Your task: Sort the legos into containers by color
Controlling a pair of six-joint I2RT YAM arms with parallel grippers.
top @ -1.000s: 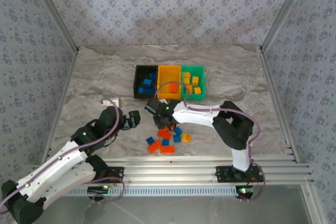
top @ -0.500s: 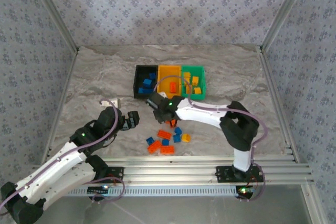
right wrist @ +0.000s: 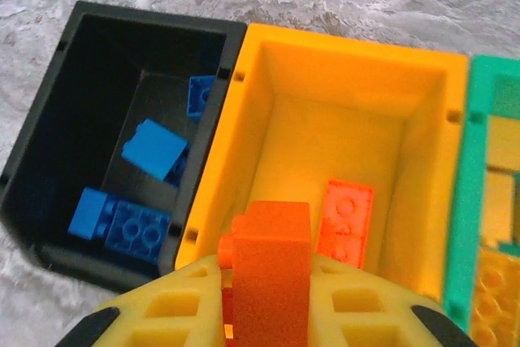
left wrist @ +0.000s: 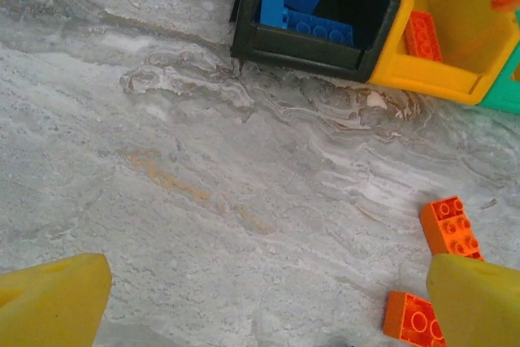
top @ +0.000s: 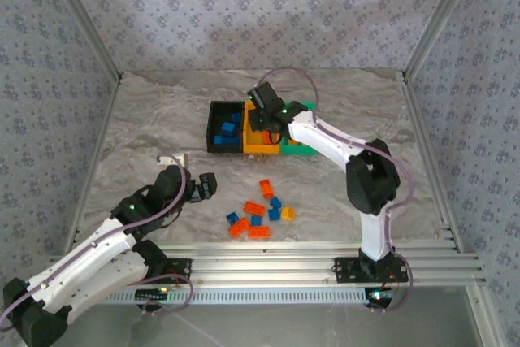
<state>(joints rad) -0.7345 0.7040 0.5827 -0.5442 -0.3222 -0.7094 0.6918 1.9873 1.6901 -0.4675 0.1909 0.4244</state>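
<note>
the legos (top: 254, 208) were partly sorted, as far as i could judge. several blue bricks (right wrist: 130, 229) lay in the black bin (right wrist: 49, 160). one orange brick (right wrist: 345, 221) lay flat on the floor of the yellow-orange bin (right wrist: 260, 62), and yellow bricks (right wrist: 497, 298) sat in the green bin (right wrist: 459, 201).

my right gripper (top: 265, 116) hung over the row of bins, and its jaws were pinched on another orange piece (right wrist: 272, 270). that piece stood on end between my pads, above the near wall of the yellow-orange bin. i took this for the drop-off step: the piece was over the right colour but not yet let go.

my left gripper (top: 203, 184) hung well above the table, well apart from the bins. its fingers (left wrist: 53, 298) were spread wide with nothing between them.

plenty was left. about nine loose pieces lay scattered on the marble table (top: 146, 119) between the bins and my bases. they were a mix of orange and blue, with one yellow piece (top: 288, 214) among them. two orange ones (left wrist: 451, 225) lay close to my left fingertip. by my reckoning the job was a bit past halfway.

i could read no brand, label or writing anywhere. the studs on the bricks were too small and soft in the pictures to show any lettering.
</note>
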